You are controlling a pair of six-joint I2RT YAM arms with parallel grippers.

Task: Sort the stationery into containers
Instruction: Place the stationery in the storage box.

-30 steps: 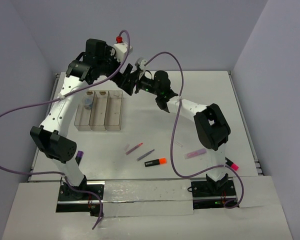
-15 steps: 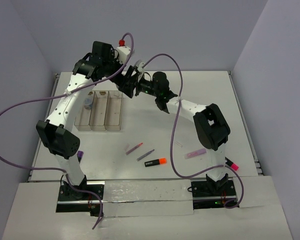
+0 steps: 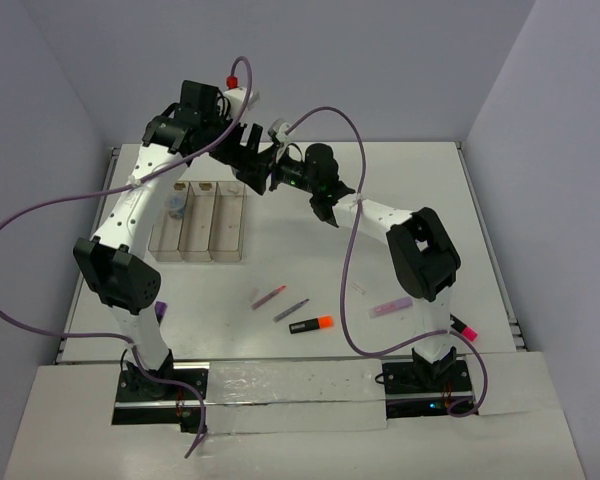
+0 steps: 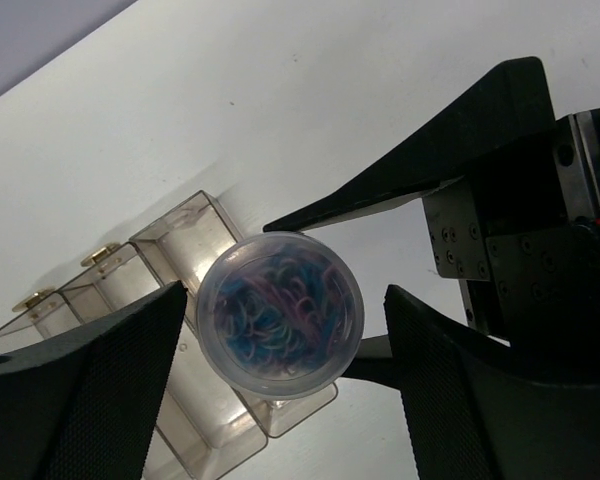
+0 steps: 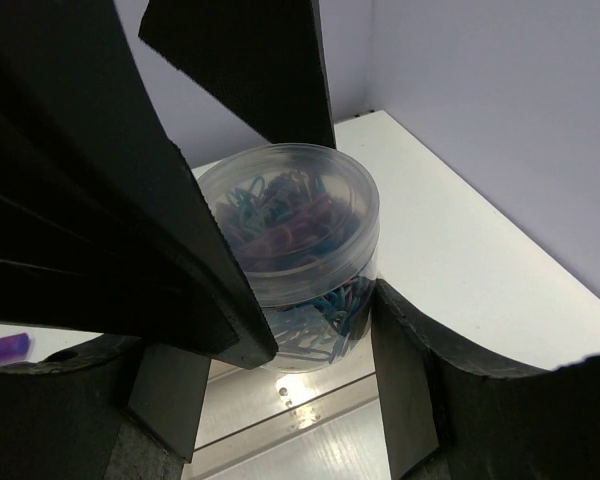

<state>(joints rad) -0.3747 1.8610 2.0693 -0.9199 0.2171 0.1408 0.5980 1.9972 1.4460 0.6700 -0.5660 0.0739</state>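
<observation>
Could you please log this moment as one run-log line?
right fingers: shut on clip tub | left fingers: open astride tub | tub airborne near tray

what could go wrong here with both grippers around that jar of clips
1. The clear jar of paper clips sits in mid-air between the left gripper and right gripper, above the tray. If one releases before the other grips firmly, it may drop and spill.
2. Both sets of fingers crowd the jar, so they could knock each other.
</observation>
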